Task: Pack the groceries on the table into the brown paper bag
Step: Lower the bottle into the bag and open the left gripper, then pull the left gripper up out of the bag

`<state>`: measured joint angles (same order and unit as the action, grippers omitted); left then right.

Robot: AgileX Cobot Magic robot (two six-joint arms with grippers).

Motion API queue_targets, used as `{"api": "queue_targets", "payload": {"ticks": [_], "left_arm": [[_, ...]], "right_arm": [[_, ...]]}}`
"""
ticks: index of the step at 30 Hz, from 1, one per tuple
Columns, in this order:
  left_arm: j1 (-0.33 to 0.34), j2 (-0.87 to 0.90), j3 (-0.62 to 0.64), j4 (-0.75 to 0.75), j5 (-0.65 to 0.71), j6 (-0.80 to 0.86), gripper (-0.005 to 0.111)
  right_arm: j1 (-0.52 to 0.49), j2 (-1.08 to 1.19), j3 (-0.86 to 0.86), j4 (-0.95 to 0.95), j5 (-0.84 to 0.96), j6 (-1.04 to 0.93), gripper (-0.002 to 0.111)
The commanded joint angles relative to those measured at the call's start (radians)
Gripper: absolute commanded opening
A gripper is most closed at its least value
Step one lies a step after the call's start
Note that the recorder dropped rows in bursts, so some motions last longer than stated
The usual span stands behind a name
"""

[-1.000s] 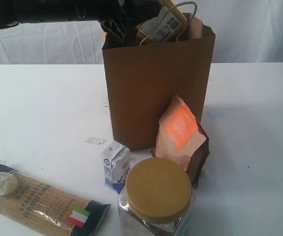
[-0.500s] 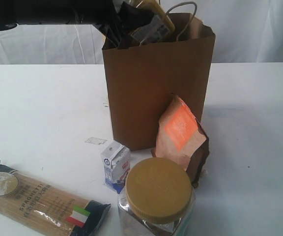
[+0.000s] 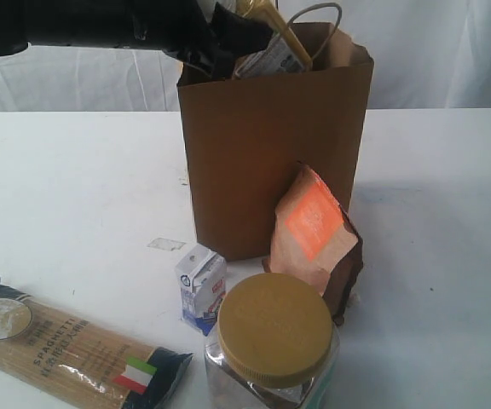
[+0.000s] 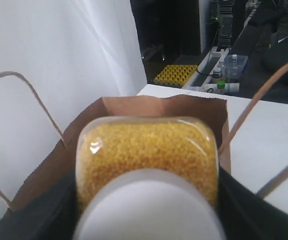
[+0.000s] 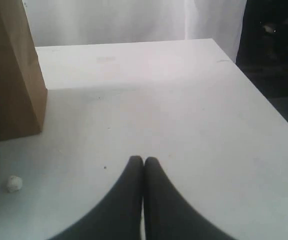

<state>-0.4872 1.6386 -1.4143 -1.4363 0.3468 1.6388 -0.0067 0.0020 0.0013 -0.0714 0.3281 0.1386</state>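
My left hand [image 3: 228, 38] pinched the yellow-grain bottle [image 4: 146, 155] by its sides, white cap nearest my wrist, at the open mouth of the brown paper bag [image 3: 271, 153]. My right hand [image 5: 143, 162] hung over the table [image 5: 184, 125], fingers pressed together, holding nothing.

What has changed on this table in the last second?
The left fingers, still gripping the yellow-grain bottle, lowered it slightly in the mouth of the brown paper bag. The brown-orange pouch, small carton, mustard-lidded jar and spaghetti pack stayed put.
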Motion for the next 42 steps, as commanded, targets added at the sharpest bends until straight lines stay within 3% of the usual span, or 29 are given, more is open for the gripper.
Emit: {"api": "queue_targets", "payload": {"ticks": [1,13,24,35,42], "left_arm": [[-0.003,-0.023,-0.013,-0.051,0.009,-0.048,0.051],[-0.003,-0.023,-0.013,-0.051,-0.026,-0.048,0.051],[-0.003,-0.004,-0.013,0.042,0.050,-0.048,0.052],[-0.003,0.006,-0.013,0.052,0.091,-0.048,0.084],[-0.003,0.010,-0.013,0.055,0.091,-0.073,0.086]], "right_arm": [[0.000,-0.002,-0.001,-0.004,-0.009,0.008,0.000],[0.000,-0.002,-0.001,-0.004,-0.009,0.008,0.000],[0.000,-0.002,-0.001,-0.004,-0.009,0.008,0.000],[0.000,-0.002,-0.001,-0.004,-0.009,0.008,0.000],[0.000,-0.002,-0.001,-0.004,-0.009,0.008,0.000]]}}
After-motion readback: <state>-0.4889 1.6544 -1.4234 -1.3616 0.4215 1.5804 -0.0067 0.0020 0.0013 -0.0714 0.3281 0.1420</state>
